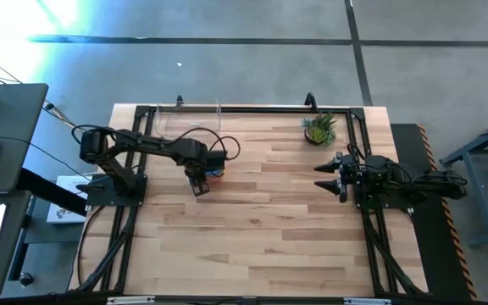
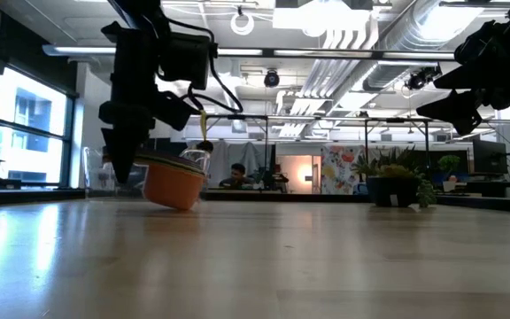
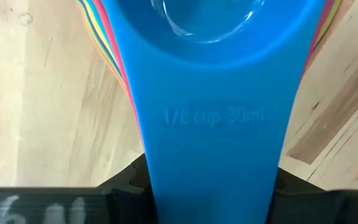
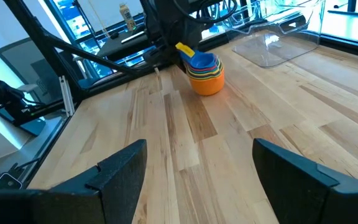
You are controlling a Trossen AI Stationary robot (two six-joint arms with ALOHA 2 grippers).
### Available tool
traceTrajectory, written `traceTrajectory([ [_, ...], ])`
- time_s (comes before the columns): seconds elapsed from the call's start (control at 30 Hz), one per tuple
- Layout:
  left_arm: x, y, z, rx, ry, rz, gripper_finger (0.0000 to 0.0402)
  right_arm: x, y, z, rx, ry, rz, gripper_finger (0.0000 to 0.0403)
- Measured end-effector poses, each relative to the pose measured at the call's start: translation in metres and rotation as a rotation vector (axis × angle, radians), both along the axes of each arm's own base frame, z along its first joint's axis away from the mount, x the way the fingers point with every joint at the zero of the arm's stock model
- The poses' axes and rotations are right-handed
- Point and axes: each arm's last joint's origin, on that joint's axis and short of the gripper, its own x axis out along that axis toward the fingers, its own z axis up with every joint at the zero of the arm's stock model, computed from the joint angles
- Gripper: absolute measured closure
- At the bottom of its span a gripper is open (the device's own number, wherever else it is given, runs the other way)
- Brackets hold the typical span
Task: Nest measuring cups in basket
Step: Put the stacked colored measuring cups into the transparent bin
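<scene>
Gripping the nested measuring cups by their stacked handles, the left gripper hangs over the tabletop in the high view, just in front of the clear basket at the far left edge; the right gripper waits well apart on the right side, near the small potted plant. From the low view, the left gripper carries the stack tilted, with the orange cup outermost and its lower edge at or just above the wood, while the right gripper hangs high at the upper right. Through the left wrist view, the blue cup's handle runs straight into the closed jaws, with edges of other coloured cups fanned behind it. Seen from the right wrist view, that arm's own fingers stand wide apart with nothing between them, and the stack sits just beside the basket.
</scene>
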Motion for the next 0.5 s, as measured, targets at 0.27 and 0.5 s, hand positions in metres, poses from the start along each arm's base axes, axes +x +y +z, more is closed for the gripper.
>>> traceTrajectory([
  [0.27, -0.0002, 0.0028, 0.0004, -0.001, -0.003, -0.021, 0.0273, 0.0, 0.0, 0.0001, 0.0, 0.0, 0.0, 0.0119],
  [0.5, 0.0009, 0.008, -0.0022, -0.002, -0.004, -0.01, 0.0266, 0.0, 0.0, 0.0, 0.0, 0.0, 0.0, 0.0119],
])
